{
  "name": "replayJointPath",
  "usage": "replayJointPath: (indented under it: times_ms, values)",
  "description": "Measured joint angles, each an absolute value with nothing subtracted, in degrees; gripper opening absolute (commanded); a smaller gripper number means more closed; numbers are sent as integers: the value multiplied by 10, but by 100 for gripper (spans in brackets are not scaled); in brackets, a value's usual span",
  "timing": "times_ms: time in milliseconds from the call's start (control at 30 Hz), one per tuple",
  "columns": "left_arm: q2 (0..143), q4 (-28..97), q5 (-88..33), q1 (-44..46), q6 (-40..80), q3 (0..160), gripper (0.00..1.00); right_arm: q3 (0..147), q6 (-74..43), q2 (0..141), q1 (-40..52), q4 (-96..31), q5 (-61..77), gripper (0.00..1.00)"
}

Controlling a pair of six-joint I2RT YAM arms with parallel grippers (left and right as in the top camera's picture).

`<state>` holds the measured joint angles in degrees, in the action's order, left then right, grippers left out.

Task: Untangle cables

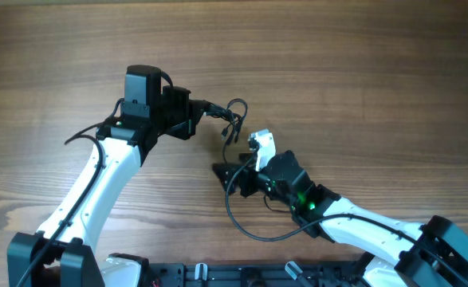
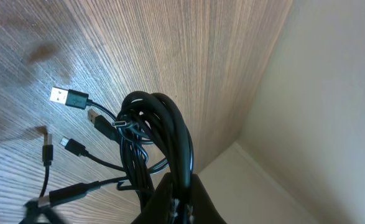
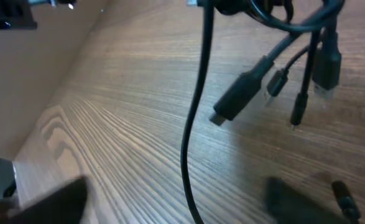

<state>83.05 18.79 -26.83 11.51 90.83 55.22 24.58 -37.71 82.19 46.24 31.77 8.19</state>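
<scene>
the bundle of thin black flexible cables (image 1: 234, 119) is near the middle of the brown wooden bench (image 1: 361, 64). the left pincer (image 1: 218, 110) is pressed together on its looped part, so the bundle seems to hang from it a little above the wood. from this pincer the bundle lies toward the right edge, and its long axis runs from the loops down to the small silvery plug ends (image 2: 67, 96), which fan out loose. the right pincer (image 1: 230, 174) is just beside the bundle, on the side of the near edge where the arms are mounted. its fingers are spread and pinch nothing, and it is the arm nearer to the loose ends. in its own view a thick dark plug (image 3: 238, 99) hangs ahead, and one thin black cord (image 3: 193, 130) runs down between the fingers. the next move probably needs this pincer to go forward, toward the far edge, onto one end only. the plugs hang close together, so two could be caught.
</scene>
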Motion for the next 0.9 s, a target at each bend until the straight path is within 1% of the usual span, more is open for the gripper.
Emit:
replayJointPath:
  times_ms: [67, 167, 267, 400, 433, 500, 633, 733, 867, 900]
  values:
    - [830, 188, -268, 115, 908, 552, 4, 246, -386, 820, 457, 333, 80, 100]
    - [830, 188, -268, 115, 908, 552, 4, 246, -444, 781, 430, 339, 75, 100]
    - [830, 188, -268, 115, 908, 552, 4, 251, -568, 695, 420, 281, 72, 100]
    - [830, 189, -268, 115, 909, 552, 4, 257, -748, 651, 446, 113, 69, 100]
    - [830, 189, -268, 115, 910, 552, 4, 253, -819, 655, 462, 74, 70, 100]
    - [830, 188, -268, 115, 910, 552, 4, 253, -889, 665, 486, 53, 56, 100]
    - [830, 194, -268, 115, 912, 552, 4, 253, -1011, 709, 526, 53, -6, 100]
    - [830, 210, -269, 115, 912, 552, 4, 252, -1110, 773, 529, 71, -67, 81]
    - [830, 248, -268, 115, 911, 552, 4, 249, -1155, 832, 529, 165, -105, 34]
    - [830, 252, -268, 115, 907, 552, 4, 249, -1156, 839, 529, 180, -110, 16]
